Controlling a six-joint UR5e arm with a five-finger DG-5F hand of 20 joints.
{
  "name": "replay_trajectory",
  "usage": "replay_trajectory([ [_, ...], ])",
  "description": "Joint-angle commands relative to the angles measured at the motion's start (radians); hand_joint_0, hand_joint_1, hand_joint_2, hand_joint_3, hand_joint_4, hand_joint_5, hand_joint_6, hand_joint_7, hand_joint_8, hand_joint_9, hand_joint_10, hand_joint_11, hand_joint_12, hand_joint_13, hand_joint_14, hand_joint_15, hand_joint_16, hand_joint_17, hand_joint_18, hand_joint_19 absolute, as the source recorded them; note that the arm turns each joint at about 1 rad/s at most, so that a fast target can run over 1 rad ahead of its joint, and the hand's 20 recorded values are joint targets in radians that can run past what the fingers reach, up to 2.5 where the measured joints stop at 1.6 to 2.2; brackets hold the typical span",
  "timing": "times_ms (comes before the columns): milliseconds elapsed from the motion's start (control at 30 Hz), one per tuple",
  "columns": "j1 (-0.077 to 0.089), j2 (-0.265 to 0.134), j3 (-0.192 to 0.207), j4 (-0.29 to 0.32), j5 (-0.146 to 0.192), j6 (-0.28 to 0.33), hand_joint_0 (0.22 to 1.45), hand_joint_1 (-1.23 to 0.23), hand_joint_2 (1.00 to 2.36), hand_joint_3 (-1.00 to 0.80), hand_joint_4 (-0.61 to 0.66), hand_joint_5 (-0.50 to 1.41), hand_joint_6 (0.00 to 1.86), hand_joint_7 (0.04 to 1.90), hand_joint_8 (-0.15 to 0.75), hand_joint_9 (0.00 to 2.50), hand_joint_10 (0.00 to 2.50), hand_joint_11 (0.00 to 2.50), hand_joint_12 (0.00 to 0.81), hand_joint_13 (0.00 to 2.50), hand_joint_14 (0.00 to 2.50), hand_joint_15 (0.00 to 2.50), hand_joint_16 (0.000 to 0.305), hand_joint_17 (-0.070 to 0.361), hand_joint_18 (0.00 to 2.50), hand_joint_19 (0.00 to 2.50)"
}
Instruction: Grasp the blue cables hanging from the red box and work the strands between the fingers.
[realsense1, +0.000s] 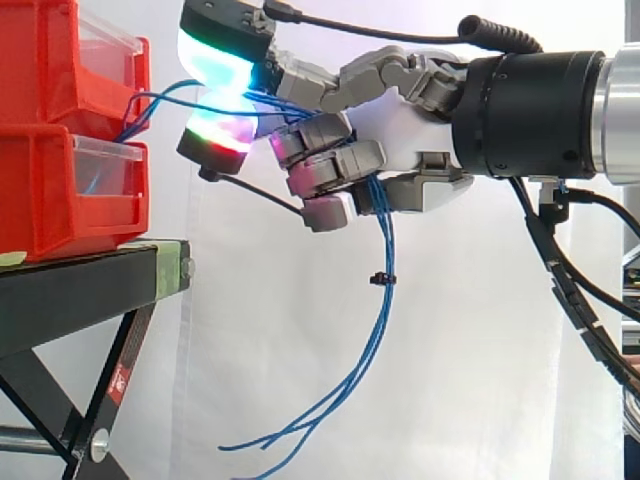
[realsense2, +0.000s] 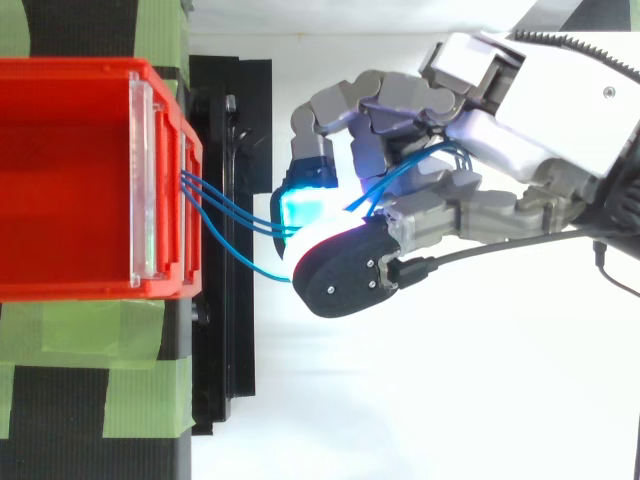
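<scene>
Blue cables (realsense1: 383, 240) are seen leaving the front of the red box (realsense2: 70, 68) toward 3 o'clock, where they are pinched between the glowing pads of the hand (realsense1: 400, 140). The strands are threaded through the curled fingers and, in the side view, are let fall from the palm toward 6 o'clock, clear of the black stand (realsense1: 80, 290) on which the box is set.

Curled fingers (realsense1: 330, 170) of the robot hand (realsense1: 412, 128) hide part of the blue cables (realsense1: 379, 278); red bins (realsense1: 40, 190) are cropped.
</scene>
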Motion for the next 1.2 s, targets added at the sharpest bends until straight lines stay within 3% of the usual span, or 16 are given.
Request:
replay_trajectory([
  [0,-0.002,0.0,0.001,0.003,0.003,0.0,0.82,-0.65,1.0,-0.94,0.22,0.21,0.74,1.24,0.376,0.67,2.5,2.46,0.418,1.0,2.5,1.32,0.045,0.102,1.37,1.28],
  [267,-0.001,0.0,0.038,-0.005,0.016,-0.029,0.76,-0.62,1.0,-1.0,0.25,0.2,0.61,1.26,0.376,0.67,2.5,2.46,0.418,1.0,2.5,1.32,0.045,0.102,1.37,1.28],
  [367,0.007,0.0,0.047,-0.008,0.035,-0.121,0.75,-0.61,1.0,-1.0,0.26,0.21,0.54,1.27,0.376,0.67,2.5,2.46,0.418,1.0,2.5,1.32,0.045,0.102,1.37,1.28],
  [433,0.008,0.0,0.047,-0.003,0.047,-0.135,0.75,-0.61,1.0,-1.0,0.26,0.21,0.53,1.27,0.376,0.67,2.5,2.46,0.418,1.0,2.5,1.32,0.045,0.102,1.37,1.28],
  [767,0.008,0.0,0.058,0.004,0.052,-0.158,0.77,-0.63,1.0,-1.0,0.25,0.2,0.52,1.29,0.376,0.67,2.5,2.46,0.418,1.0,2.5,1.32,0.045,0.102,1.37,1.28],
  [1033,0.011,0.0,0.058,0.003,0.052,-0.155,0.74,-0.68,1.0,-1.0,0.26,0.03,0.85,1.16,0.376,0.67,2.5,2.46,0.418,1.0,2.5,1.32,0.045,0.102,1.37,1.28],
  [1167,0.018,0.0,0.058,-0.003,0.052,-0.155,0.8,-0.75,1.0,-1.0,0.27,-0.09,0.99,1.11,0.376,0.67,2.5,2.46,0.418,1.0,2.5,1.32,0.045,0.102,1.37,1.28],
])
